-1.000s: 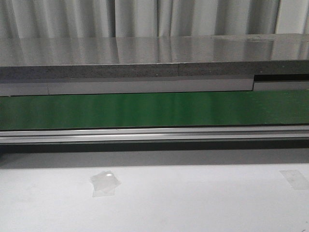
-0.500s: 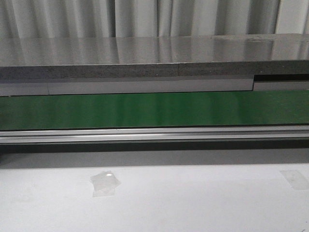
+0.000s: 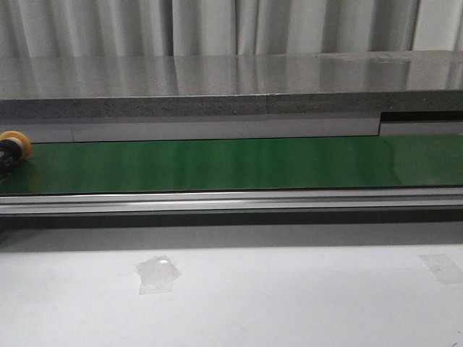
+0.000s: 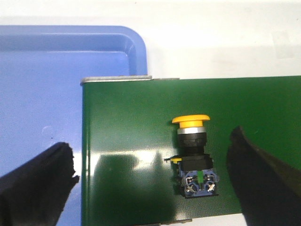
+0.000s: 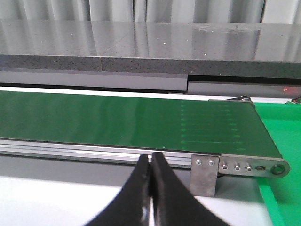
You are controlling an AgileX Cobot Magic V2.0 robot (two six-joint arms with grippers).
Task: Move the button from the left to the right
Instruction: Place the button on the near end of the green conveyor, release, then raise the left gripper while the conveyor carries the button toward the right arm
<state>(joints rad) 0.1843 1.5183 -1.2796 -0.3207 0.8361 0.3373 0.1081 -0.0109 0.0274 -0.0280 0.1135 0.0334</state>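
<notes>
The button (image 4: 193, 157) lies on its side on the green conveyor belt (image 4: 131, 117), with its yellow cap (image 4: 190, 120) away from the fingers and its black body showing a green mark. My left gripper (image 4: 151, 146) is open above the belt. The button is below the fingers, closer to one finger (image 4: 254, 165), and touches neither. In the front view only the button's yellow cap (image 3: 16, 143) and part of its black body show, at the belt's far left edge. My right gripper (image 5: 151, 162) is shut and empty, in front of the belt's right end. Neither gripper shows in the front view.
A blue tray (image 4: 47, 70) sits beyond the belt's left end. A green bin (image 5: 282, 136) lies past the belt's right end roller bracket (image 5: 244, 167). A grey shelf (image 3: 231, 94) runs behind the belt. Two tape patches (image 3: 157, 273) lie on the white table.
The button has come into the front view at the far left edge of the belt, where only bare belt showed before.
</notes>
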